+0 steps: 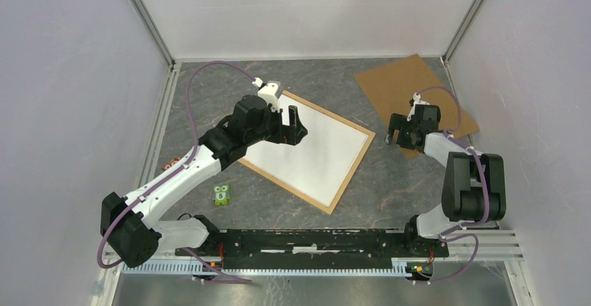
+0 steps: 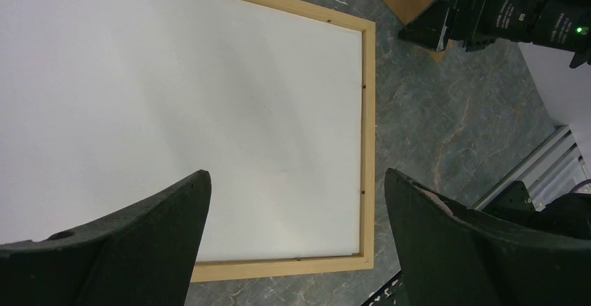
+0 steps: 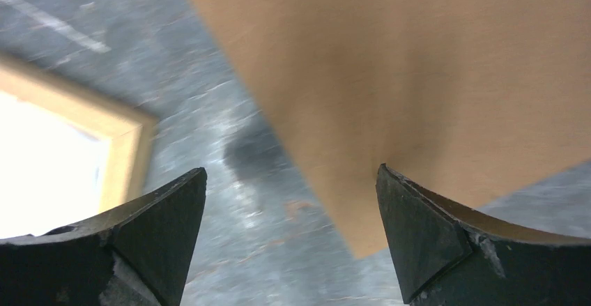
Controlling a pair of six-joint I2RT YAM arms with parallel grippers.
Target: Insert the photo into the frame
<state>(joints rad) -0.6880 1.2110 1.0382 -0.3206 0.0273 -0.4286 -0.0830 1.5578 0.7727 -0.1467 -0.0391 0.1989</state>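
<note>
One frame [image 2: 174, 76] under the left pincer [image 2: 296, 175]

The one legible mark is the digit 5, dark on a pale patch, on the small green block [image 1: 221, 195] (only the top view shows it). Small white print on the right arm's black wrist housing [image 2: 519, 17] cannot be read.
</note>
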